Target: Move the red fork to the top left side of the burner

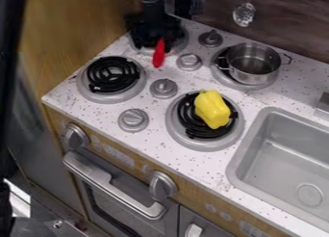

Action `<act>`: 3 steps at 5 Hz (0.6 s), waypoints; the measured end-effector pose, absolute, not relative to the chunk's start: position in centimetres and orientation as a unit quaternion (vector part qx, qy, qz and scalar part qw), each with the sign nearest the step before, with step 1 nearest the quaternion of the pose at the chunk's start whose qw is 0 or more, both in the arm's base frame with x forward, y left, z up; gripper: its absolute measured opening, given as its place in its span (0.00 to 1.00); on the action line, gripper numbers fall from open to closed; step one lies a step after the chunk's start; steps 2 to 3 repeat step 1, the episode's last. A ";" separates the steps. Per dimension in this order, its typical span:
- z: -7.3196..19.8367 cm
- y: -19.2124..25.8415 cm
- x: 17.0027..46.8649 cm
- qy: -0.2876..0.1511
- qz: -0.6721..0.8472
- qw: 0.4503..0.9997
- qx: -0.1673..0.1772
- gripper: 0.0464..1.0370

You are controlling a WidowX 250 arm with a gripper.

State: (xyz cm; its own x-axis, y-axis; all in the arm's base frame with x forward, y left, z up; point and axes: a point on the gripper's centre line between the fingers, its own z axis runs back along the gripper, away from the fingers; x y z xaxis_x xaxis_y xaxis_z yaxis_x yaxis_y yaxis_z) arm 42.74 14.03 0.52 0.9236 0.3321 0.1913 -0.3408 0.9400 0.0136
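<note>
Though partly lost beneath the black gripper (154,32), could make out the red fork (158,54) at the near rim of the back-left burner (182,44). Traced its long axis almost straight down the view from under the gripper, with the free end canted faintly leftward, not far from a grey knob (189,61). Saw the red length emerge directly below the gripper, on the camera's side, rather than well off to left or right.

Could not tell wide from narrow, nor a firm hold from mere nearness, with black against black there.

Judged the coming move to turn on that line: if held, called for a short carry up and leftward; if loose, called first for a pinch across the fork's narrow width. Took the burner beneath as the likely goal, though without certainty, given the front-left burner (131,90) also near.
</note>
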 end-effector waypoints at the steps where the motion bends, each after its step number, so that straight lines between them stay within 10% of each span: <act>1: 2.1 12.3 38.8 -0.080 0.169 0.982 0.011 0.96; 3: 2.1 12.3 38.8 -0.080 0.169 0.982 0.011 0.96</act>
